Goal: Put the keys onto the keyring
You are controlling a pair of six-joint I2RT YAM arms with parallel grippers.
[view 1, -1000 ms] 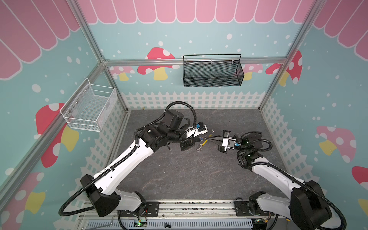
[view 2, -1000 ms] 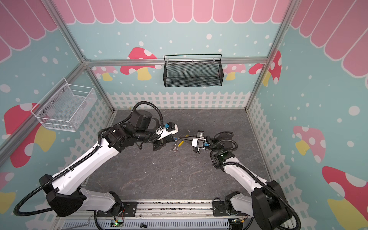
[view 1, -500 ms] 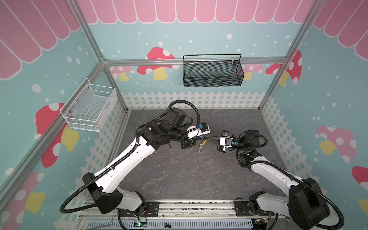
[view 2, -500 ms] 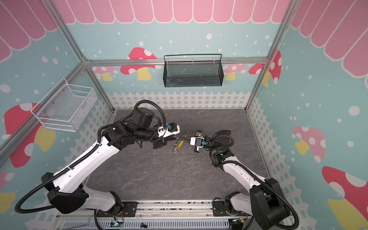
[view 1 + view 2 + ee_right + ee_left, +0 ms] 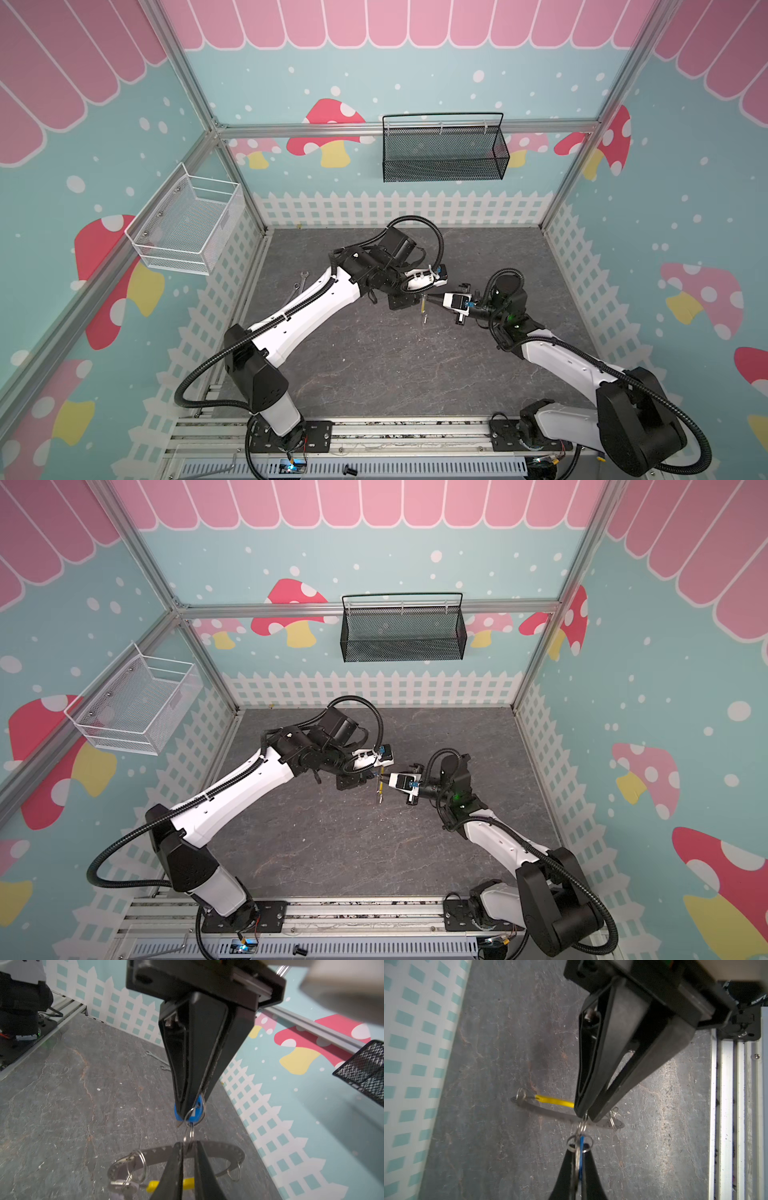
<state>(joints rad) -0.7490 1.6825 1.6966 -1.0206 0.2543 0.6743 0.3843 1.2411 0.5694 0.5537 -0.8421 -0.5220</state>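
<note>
1. Nearest the camera head, both arm bases sit on the aluminium rail (image 5: 395, 424) at the front edge of the grey stone-look surface (image 5: 374, 365).
2. The two arms reach inward and meet tip to tip over the middle of the surface, clear of it.
3. The left end effector (image 5: 190, 1118) is drawn in on the blue-tagged key (image 5: 197, 1105), and the blue tag is sandwiched flat between its fingers.
4. A small split ring (image 5: 190, 1134) runs from that tag to the tips of the right end effector (image 5: 584, 1113). Its fingers are slightly apart at the keyring (image 5: 218, 1150).
5. The keyring hangs off the surface below the right tips in both top views (image 5: 422, 306). Its yellow segment (image 5: 554, 1101) ends at the right fingertips.
6. The keyring's far end carries another split ring with the lilac-tagged key (image 5: 117, 1185), which is blurred at the edge of the right wrist view.
7. Further back, toward the left fence wall, two wrenches (image 5: 302, 279) lie on the surface.
8. A white wire basket (image 5: 183, 226) is mounted on the left wall.
9. Farthest away, a black mesh basket (image 5: 442, 156) hangs on the back wall.
</note>
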